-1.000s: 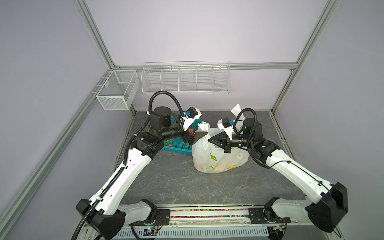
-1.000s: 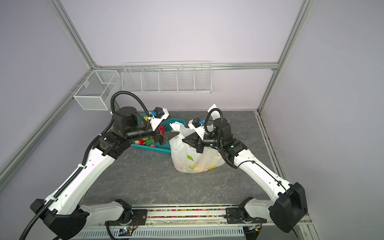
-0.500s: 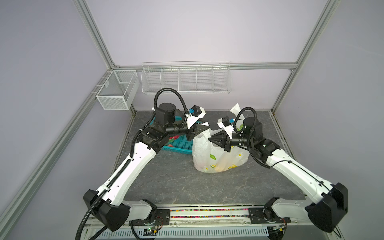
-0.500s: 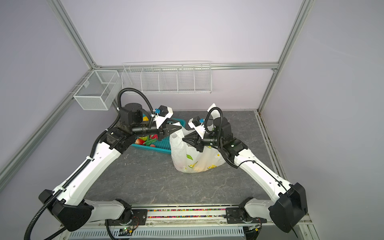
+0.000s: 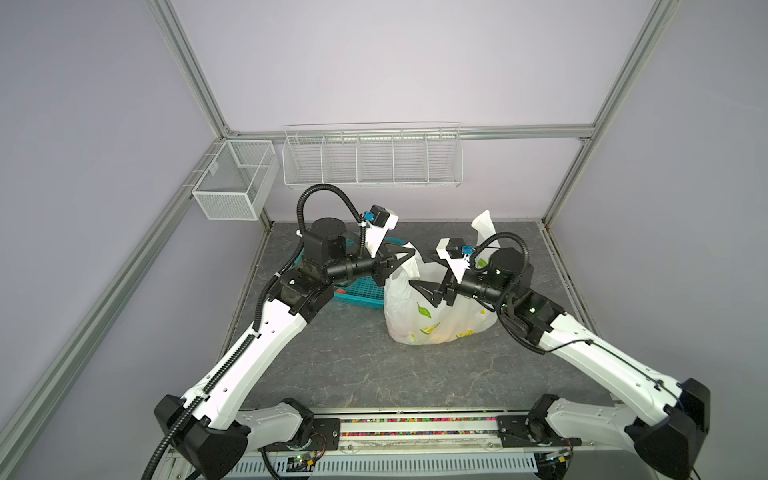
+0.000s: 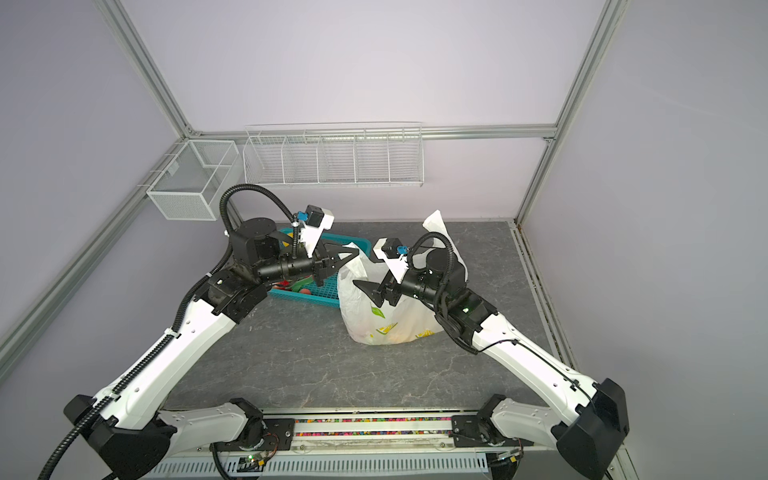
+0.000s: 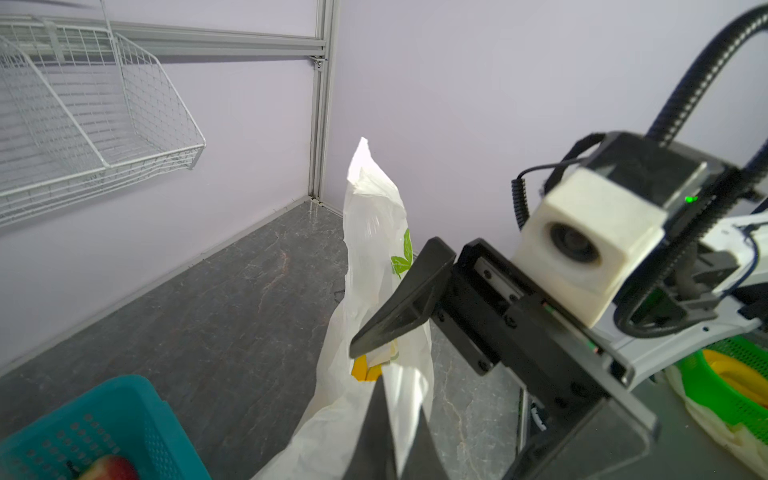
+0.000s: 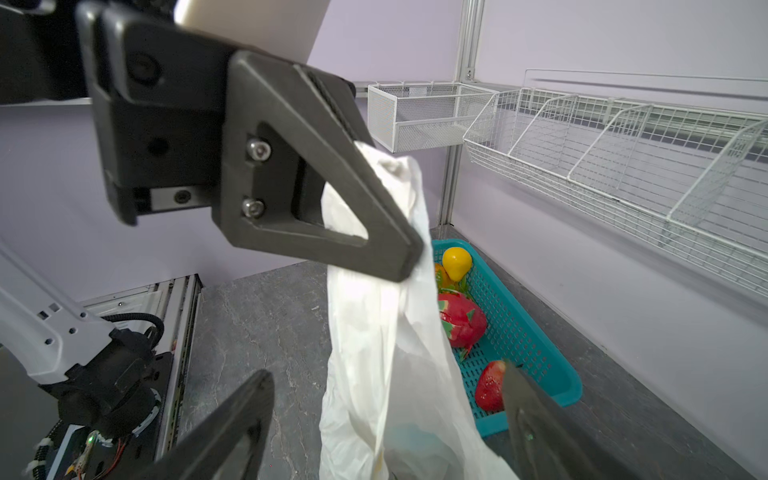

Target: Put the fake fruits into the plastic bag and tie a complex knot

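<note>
The plastic bag [image 5: 440, 324] [image 6: 390, 320] stands on the grey table, bulging with fruit shapes. My left gripper [image 5: 409, 254] [image 6: 351, 254] [image 7: 390, 399] is shut on one white strap handle [image 8: 374, 332] and holds it up. My right gripper [image 5: 419, 274] [image 6: 365, 272] [image 8: 386, 415] is open, its fingers on either side of that strap without touching it. The other strap [image 5: 484, 224] [image 7: 365, 174] stands up free behind. Fake fruits lie in the teal basket [image 8: 536, 357]: a yellow pear [image 8: 456, 262], a dragon fruit [image 8: 463, 318], an apple-like red fruit. The knot is out of view.
The teal basket [image 5: 361, 293] [image 6: 307, 293] sits just left of the bag, under my left wrist. A white wire rack [image 5: 372, 160] hangs on the back wall and a mesh box [image 5: 235, 178] on the left wall. Open grey table lies in front of the bag.
My left gripper turned at the bag's strap and shut on it. My right gripper opened and let go of the strap.
</note>
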`<state>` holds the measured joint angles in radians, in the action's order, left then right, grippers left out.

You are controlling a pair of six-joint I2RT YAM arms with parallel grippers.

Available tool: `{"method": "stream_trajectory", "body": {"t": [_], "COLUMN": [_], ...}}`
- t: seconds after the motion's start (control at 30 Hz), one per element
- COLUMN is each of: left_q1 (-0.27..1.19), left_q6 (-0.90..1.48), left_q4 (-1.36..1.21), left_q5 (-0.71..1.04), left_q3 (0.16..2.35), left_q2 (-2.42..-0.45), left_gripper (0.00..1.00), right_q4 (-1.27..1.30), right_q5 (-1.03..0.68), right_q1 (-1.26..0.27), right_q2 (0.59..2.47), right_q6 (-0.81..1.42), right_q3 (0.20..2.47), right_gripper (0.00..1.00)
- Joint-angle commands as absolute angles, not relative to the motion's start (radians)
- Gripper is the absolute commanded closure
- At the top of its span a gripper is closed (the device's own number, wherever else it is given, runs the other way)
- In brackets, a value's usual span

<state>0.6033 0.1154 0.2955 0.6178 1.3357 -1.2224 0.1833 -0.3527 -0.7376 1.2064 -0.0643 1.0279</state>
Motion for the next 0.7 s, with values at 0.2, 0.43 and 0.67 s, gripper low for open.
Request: {"method": "stream_trajectory", "body": {"t": [0.2, 0.43, 0.67], "left_q1": [0.607, 0.608, 0.611], "left_q6": [0.470, 0.673, 0.674], "left_q4": [0.174, 0.036, 0.044], "left_q5": [0.541, 0.466, 0.508], "left_q3": [1.319, 1.253, 1.243], "left_q2": [-1.199, -1.179, -1.178], "left_gripper": [1.00, 1.00, 1.00], "right_q4": [0.588, 0.736, 0.612], "right_q5": [-0.204, -0.003, 0.011], "right_q1": [-0.826, -0.853, -0.833], "right_q2": [1.360, 1.378, 1.281], "right_q6": [-0.016, 0.013, -0.090], "right_q3": [0.953, 0.772, 0.720], "right_gripper": [0.06, 0.52, 0.91]}}
